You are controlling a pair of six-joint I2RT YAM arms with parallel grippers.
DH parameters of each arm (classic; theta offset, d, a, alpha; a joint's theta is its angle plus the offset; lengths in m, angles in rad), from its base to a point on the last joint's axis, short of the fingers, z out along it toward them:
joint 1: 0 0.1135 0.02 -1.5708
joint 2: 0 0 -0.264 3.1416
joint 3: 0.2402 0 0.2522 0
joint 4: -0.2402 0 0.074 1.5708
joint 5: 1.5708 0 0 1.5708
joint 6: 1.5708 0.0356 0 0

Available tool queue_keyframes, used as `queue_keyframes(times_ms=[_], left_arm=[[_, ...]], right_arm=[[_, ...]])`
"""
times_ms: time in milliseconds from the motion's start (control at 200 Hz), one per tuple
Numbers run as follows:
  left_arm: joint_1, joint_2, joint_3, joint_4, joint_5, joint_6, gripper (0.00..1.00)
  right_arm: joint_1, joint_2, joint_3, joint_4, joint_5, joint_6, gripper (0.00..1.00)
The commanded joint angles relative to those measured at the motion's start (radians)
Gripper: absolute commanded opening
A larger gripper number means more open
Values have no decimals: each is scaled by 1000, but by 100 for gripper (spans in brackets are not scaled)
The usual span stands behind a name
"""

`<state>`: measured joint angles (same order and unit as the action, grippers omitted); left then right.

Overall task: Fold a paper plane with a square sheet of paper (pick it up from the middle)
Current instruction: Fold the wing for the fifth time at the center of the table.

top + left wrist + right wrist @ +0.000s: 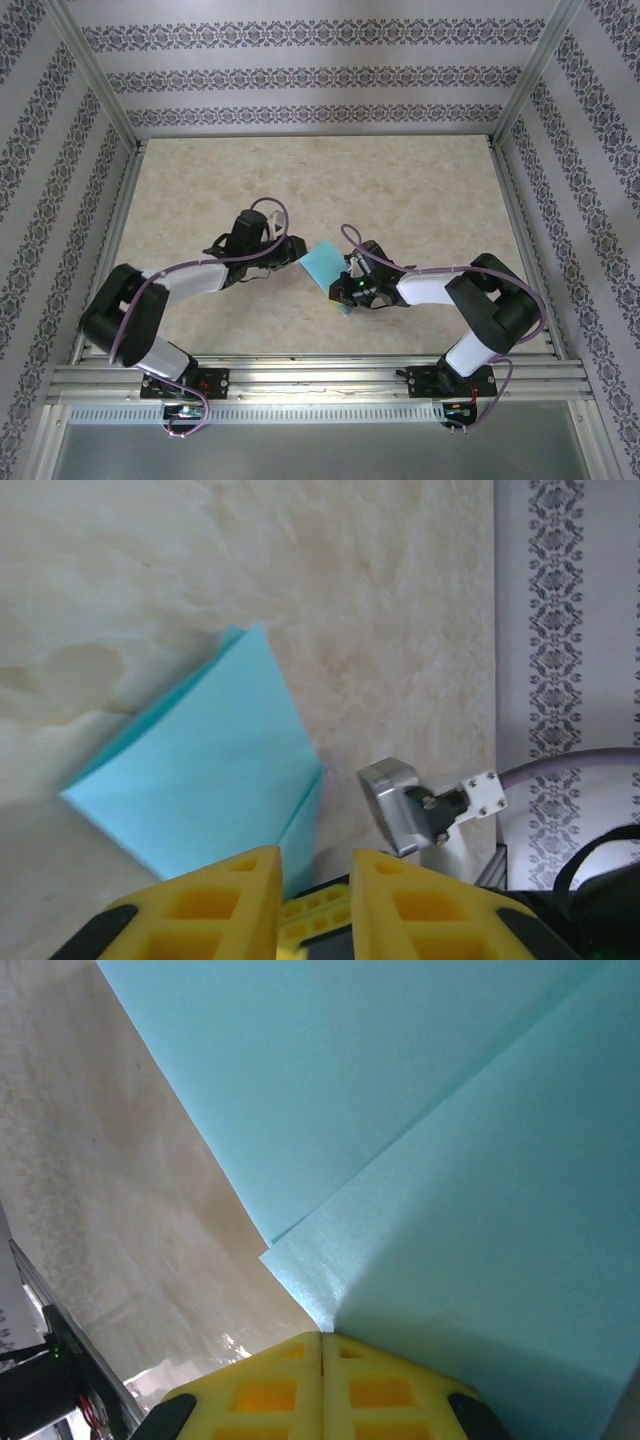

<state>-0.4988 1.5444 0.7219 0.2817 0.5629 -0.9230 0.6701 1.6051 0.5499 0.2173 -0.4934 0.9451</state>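
1. Object: one thin turquoise square sheet of paper point(322, 262), already creased; in my right wrist view one layer point(400, 1110) lies over another along a straight diagonal edge.
2. Position: over the beige marbled table point(400, 190), about midway between its left and right edges and nearer the near edge than the far one; it sits between my two grippers; whether it rests flat or hangs partly lifted I cannot tell, though a shadow beneath it in the left wrist view point(200, 790) suggests some lift.
3. Right gripper point(350, 282): clenched on the sheet; its yellow fingers meet with no gap point(321, 1335) and the paper runs straight into the seam.
4. Left gripper point(295, 250): not clamped; a narrow gap shows between its yellow fingers point(315, 855), and the sheet's lower corner reaches towards that gap.
5. Risk, judged: a single pinch near one edge lets the sheet pivot or sag; the layers could slide and the crease go skew.
6. Risk, judged: if my left jaws shut off the corner, they miss or crumple it; pulling the two grips apart could tear thin paper.
7. Count: one sheet; two grippers; no finished plane.
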Motion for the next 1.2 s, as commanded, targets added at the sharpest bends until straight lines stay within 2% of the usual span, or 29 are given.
queue_keyframes(times_ms=[0, 130, 340, 470, 570, 684, 839, 1014, 1124, 1194], left_arm=[[-37, 86, 68, 76, 38, -43, 21], [-62, 181, 91, 90, 24, -69, 18], [-97, 284, 78, 182, -17, -119, 15], [-114, 350, 127, 136, -29, -112, 11], [-115, 350, 95, 132, -88, -121, 9], [-106, 353, 72, 134, -104, -112, 8], [-101, 359, 85, 122, -74, -74, 8], [-99, 358, 145, 37, -40, 9, 8], [-97, 362, 160, 40, -13, 36, 8], [-96, 370, 168, 38, 1, 43, 8]], right_arm=[[25, 25, -17, 4, 112, 92, 6], [33, 10, -32, 44, 161, 156, 6], [27, 11, -54, 92, 153, 193, 7], [19, 21, -61, 156, 86, 199, 10], [2, -12, -82, 209, 44, 207, 15], [-50, -96, -54, 105, 7, 117, 20], [-154, -193, -4, -204, 116, -37, 26], [-315, -180, -32, -131, -49, -63, 30], [-328, -141, 10, -118, -128, -91, 30], [-327, -117, 29, -116, -134, -91, 31]])
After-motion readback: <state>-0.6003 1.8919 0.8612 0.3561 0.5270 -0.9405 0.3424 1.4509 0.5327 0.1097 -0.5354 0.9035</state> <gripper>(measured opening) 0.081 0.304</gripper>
